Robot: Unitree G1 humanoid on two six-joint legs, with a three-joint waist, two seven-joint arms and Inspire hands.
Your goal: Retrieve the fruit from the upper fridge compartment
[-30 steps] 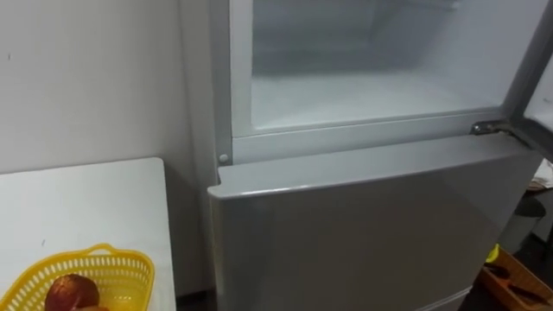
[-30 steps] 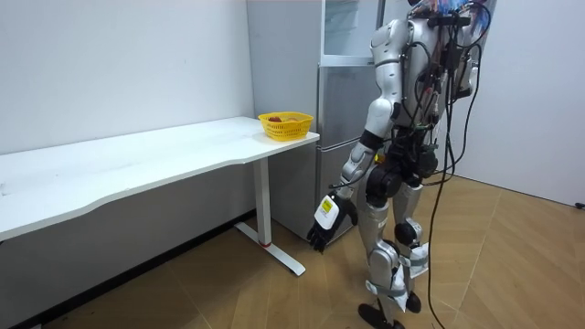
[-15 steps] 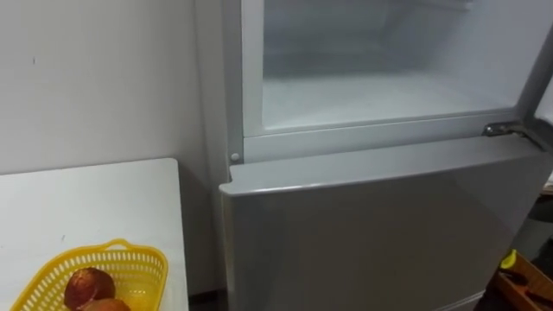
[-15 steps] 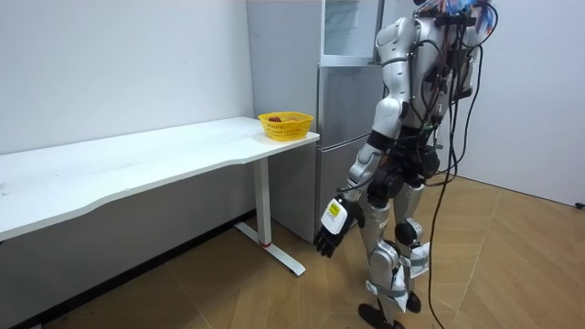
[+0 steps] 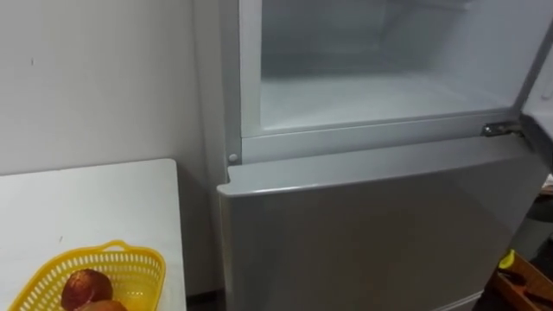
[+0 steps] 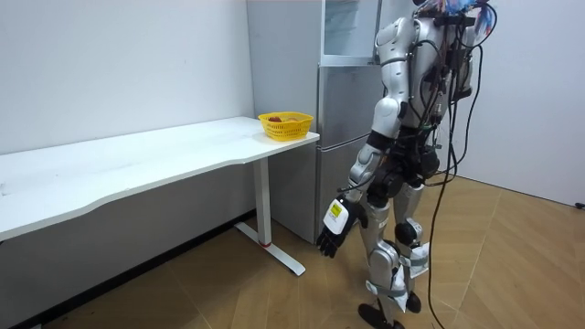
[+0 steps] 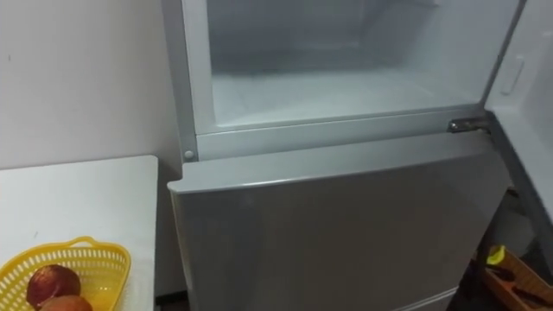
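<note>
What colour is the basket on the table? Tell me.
Yellow. The basket shows best in the left eye view.

There is one fridge, one white table, one yellow basket and two reddish fruits inside it.

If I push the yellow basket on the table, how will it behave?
The basket looks like thin latticed plastic, so probably light and slightly flexible. Low and wide, it should slide rather than tip. The round fruit inside may roll.
</note>
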